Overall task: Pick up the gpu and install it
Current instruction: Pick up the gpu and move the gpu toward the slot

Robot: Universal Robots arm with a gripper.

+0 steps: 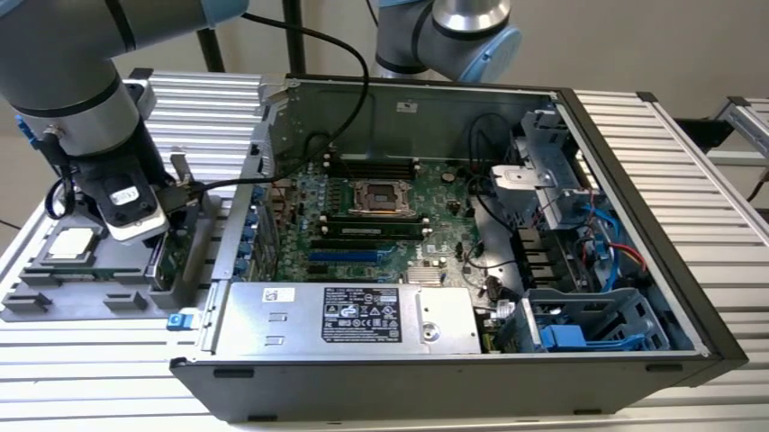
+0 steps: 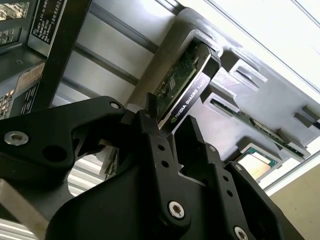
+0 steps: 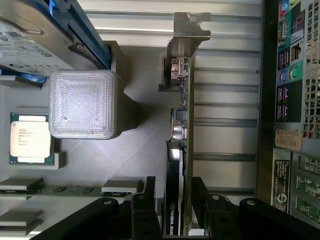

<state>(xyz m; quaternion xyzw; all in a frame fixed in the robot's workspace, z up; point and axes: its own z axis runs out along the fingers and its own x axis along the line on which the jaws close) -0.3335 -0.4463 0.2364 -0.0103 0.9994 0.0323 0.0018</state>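
Pincer, narrowly parted, straddles the upright gpu in a gray tray, CPU chip and computer case close by.

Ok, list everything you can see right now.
Slatted table: one, silver, under everything.
Computer case: one, black, open, on the table.
Motherboard: one, green, inside the case.
Power supply: one, silver, inside the case.
Tray: one, grey, beside the case.
Graphics card: one, green and black, on edge in the tray.
Processor chip: one, silver, in the tray.
Hard drive: one, silver with blue rails, in the tray.
Gripper: one, black, straddling the graphics card.
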